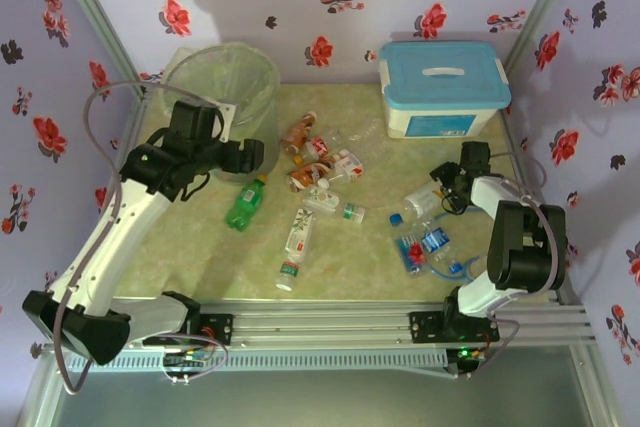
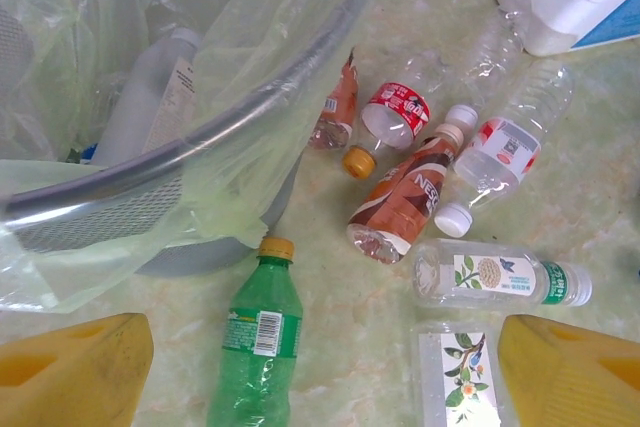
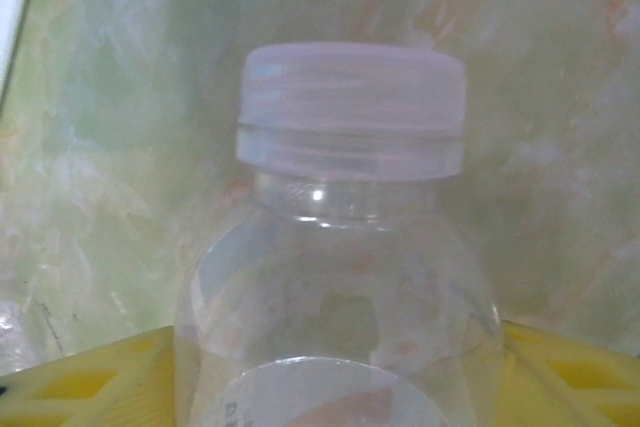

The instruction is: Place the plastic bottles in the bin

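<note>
While most of the plastic bottles [image 1: 315,172] lie loose on the desk [image 1: 200,257], the view from above puts the bin [image 1: 262,107] in the far left corner. The left arm's jaws hang just beside its near wall, with a green bottle [image 1: 245,205] lying near them. Across the desk, the right arm's jaws sit over a clear bottle [image 1: 422,201], with blue-labelled bottles [image 1: 420,247] close by and the white box [image 1: 445,87] behind.

From the left wrist, the yellow fingers [image 2: 75,372] stand wide apart with nothing gripped. The green bottle lies on the desk below the gap between them, its cap near the foot of the bin. A white bottle [image 2: 150,97] rests inside the bin, and the bag [image 2: 60,267] sags over the rim.

From the right wrist, the clear bottle lies between that arm's fingers [image 3: 80,387]. I cannot tell whether they press on it.

The risk lies in that grip. The bottle is thin, round and slick, so a light or off-centre squeeze could let it squirt out, and a hard one could buckle it. The carry to the bin crosses the whole desk and ends where the left arm is parked, so the arms could clash. The loose bag could also snag a bottle at the rim.
</note>
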`<action>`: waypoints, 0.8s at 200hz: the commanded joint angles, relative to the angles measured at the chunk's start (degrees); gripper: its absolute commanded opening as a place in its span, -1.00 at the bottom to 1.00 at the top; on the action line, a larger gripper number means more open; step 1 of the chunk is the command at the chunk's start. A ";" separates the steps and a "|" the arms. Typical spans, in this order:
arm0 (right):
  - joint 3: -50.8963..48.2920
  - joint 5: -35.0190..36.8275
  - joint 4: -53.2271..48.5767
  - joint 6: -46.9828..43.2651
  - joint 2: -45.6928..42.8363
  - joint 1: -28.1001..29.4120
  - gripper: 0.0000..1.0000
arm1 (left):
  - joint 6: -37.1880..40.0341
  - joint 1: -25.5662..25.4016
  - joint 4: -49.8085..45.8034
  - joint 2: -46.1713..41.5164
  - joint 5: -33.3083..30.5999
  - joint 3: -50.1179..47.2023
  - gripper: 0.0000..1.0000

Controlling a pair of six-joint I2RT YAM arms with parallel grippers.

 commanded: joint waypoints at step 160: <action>6.11 -23.60 24.18 -7.33 -20.79 20.28 0.20 | -9.66 -14.44 18.98 13.90 22.29 6.84 0.99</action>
